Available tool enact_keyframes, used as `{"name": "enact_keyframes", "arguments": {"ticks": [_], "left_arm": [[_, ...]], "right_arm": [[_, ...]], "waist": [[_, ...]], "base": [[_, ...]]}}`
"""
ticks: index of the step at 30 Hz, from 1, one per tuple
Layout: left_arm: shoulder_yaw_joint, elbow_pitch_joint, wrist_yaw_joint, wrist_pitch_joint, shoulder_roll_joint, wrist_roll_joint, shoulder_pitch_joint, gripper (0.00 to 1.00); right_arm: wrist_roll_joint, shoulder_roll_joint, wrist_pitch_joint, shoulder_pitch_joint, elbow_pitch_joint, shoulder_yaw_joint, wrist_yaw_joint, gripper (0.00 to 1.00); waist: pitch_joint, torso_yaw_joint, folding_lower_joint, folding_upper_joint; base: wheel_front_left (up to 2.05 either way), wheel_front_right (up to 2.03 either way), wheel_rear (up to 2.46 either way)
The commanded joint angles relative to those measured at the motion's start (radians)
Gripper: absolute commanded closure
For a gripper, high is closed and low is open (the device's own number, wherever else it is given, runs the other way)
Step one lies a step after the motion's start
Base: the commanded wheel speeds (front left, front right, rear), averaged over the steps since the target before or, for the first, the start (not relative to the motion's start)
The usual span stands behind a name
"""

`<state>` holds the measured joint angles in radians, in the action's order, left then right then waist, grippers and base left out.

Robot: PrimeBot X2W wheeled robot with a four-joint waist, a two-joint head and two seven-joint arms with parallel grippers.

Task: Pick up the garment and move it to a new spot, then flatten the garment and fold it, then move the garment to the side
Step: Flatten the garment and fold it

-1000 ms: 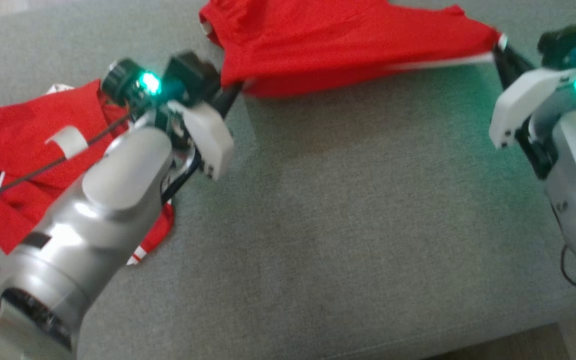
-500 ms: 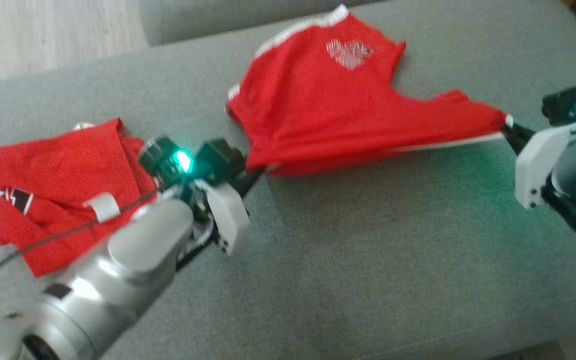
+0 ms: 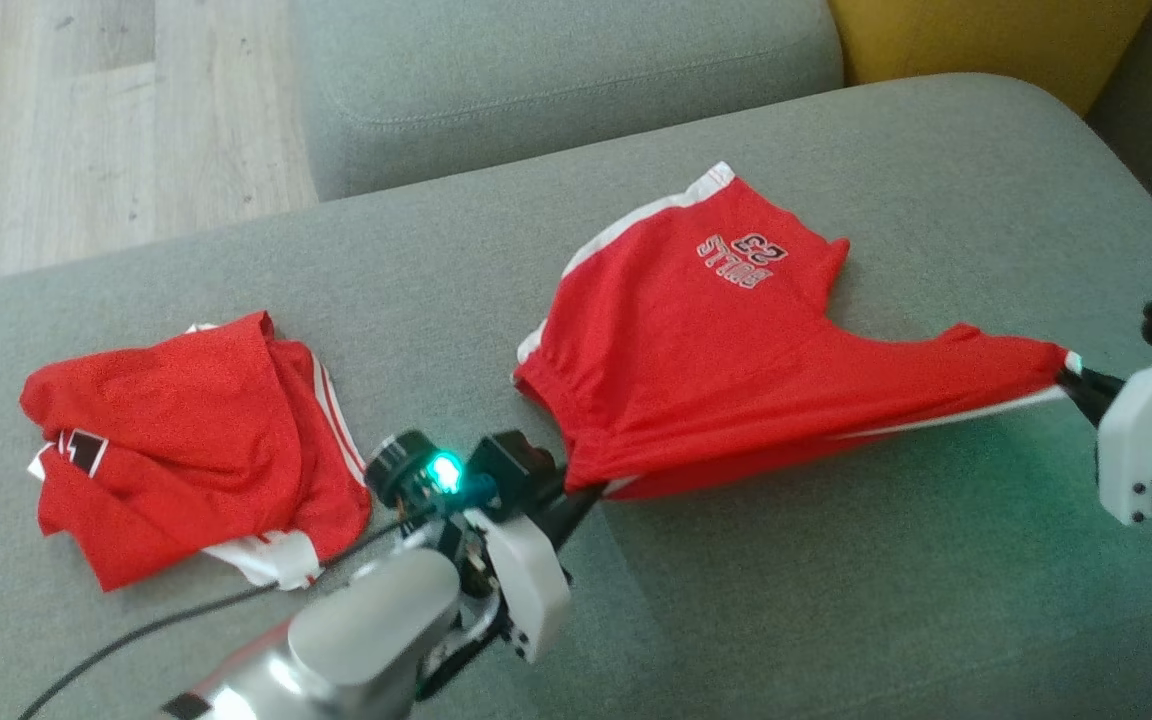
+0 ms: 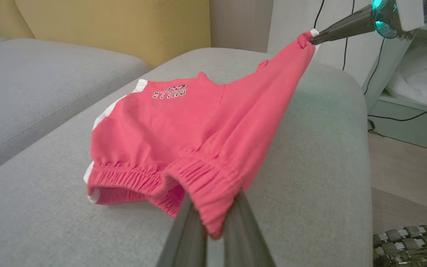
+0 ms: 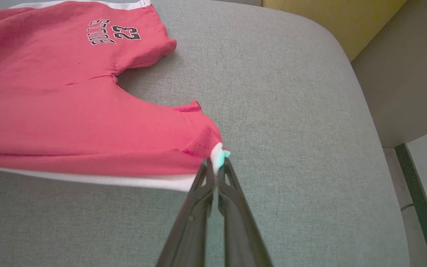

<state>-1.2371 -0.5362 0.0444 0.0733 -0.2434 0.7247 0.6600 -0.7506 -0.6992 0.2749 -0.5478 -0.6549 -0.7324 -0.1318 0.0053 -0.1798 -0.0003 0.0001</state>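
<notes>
Lower garment (image 3: 716, 370) evenly, taut between left gripper (image 3: 588, 492) clamping its seven-o'clock corner and right gripper (image 3: 1074, 378) clamping its three-o'clock corner.

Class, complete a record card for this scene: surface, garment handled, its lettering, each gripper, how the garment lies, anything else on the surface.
Surface: grey sofa cushion
Garment handled: red shorts, white side stripes
Lettering: BULLS 23
Left gripper: jaws shut on the elastic waistband
Right gripper: jaws shut on a leg hem corner
How it lies: near edge lifted, stretched between grippers; far part on the cushion
Also there: crumpled red garment, apart, on the robot's left
</notes>
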Motion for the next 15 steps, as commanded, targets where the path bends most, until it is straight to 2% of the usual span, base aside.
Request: {"name": "enact_keyframes", "arguments": {"ticks": [1,7,15], "left_arm": [[0.033,0.019,-0.015,-0.001,-0.03,0.012,0.038,1.0],[0.047,0.079,-0.068,-0.014,-0.042,0.024,0.018,1.0],[0.106,0.109,-0.11,-0.023,-0.056,0.048,0.072,1.0]], "right_arm": [[-0.006,-0.057,0.0,0.0,0.015,0.021,0.001,1.0],[0.007,-0.054,-0.024,0.036,0.069,0.105,0.001,1.0],[0.089,0.023,-0.041,-0.008,0.106,0.242,0.001,1.0]], "waist": [[0.0,0.002,0.0003,-0.0001],[0.027,0.014,0.0003,-0.0001],[0.117,0.045,0.0003,-0.0001]], "base": [[0.0,0.0,0.0],[0.0,0.0,0.0],[0.0,0.0,0.0]]}}
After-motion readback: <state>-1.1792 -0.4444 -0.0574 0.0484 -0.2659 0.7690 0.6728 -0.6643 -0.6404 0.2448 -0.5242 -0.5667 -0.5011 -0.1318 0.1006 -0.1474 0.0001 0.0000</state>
